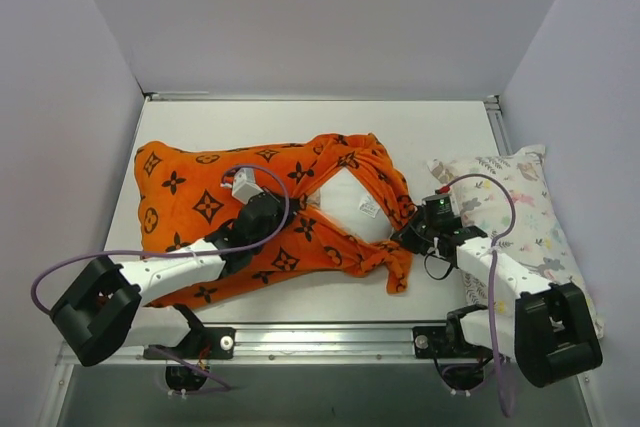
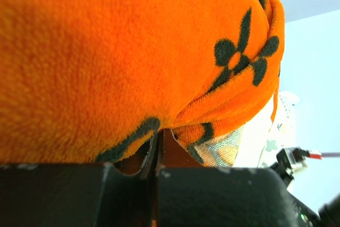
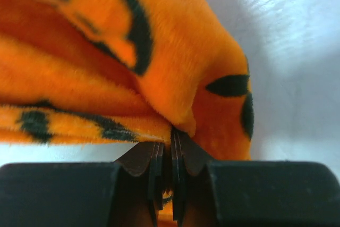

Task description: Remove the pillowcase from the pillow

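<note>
orange pillowcase (image 1: 200, 202) lies on desk (image 1: 300, 127), white pillow (image 1: 345, 197) showing at its mouth; right fingers (image 3: 186, 153) clamped on mouth hem, left fingers (image 2: 171, 155) pinched on mid fabric, so I'd pull hem steadily off pillow, both pinches tight

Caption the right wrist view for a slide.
Right gripper shut on a fold of the orange pillowcase, seen close up.
</note>
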Tool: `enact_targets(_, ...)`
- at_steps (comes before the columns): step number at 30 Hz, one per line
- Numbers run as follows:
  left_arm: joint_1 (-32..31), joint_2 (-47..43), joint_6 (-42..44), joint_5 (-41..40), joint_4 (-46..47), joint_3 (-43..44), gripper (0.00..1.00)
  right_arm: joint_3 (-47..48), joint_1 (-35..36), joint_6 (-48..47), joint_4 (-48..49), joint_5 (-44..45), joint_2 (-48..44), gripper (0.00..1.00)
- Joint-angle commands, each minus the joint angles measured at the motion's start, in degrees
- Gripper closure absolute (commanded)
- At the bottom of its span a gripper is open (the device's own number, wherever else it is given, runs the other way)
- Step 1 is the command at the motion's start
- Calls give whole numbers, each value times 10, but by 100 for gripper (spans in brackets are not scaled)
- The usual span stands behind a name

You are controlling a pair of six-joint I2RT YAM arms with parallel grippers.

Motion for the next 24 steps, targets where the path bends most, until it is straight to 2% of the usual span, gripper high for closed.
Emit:
enact_targets(1, 41, 9, 68, -18, -168, -33, 100, -47, -29, 4, 6, 55, 68, 100)
enact_targets(2, 43, 8, 85, -3, -165, -29, 100, -49, -29, 4, 49, 42, 81, 100)
enact_targets(7, 36, 22, 193, 48, -211, 32, 100, -100, -17, 15, 247, -60, 134, 83)
enact_targets(8, 35, 28, 208, 55, -223, 62, 100, -105, -10, 21, 301, -75, 135, 83)
enact_targets(11, 18, 37, 267, 58, -286, 133, 100, -120, 26, 22, 371, -65, 119, 87)
enact_targets(13, 10, 38, 299, 42, -334, 168, 100, -118, 53, 20, 388, -53, 100, 87)
enact_targets(14, 0, 38, 309, 34, -349, 184, 100, -114, 59, 19, 388, -48, 94, 92)
enact_targets(15, -3, 39, 319, 28, -362, 214, 94, -113, 63, 18, 392, -48, 90, 96)
enact_targets(18, -15, 41, 350, 8, -416, 276, 84, -108, 69, 24, 395, -47, 71, 100)
enact_targets(22, -19, 44, 392, -6, -466, 338, 67, -99, 77, 26, 370, -40, 35, 100)
enact_targets(24, -21, 45, 406, 3, -474, 359, 62, -92, 84, 23, 356, -34, 13, 100)
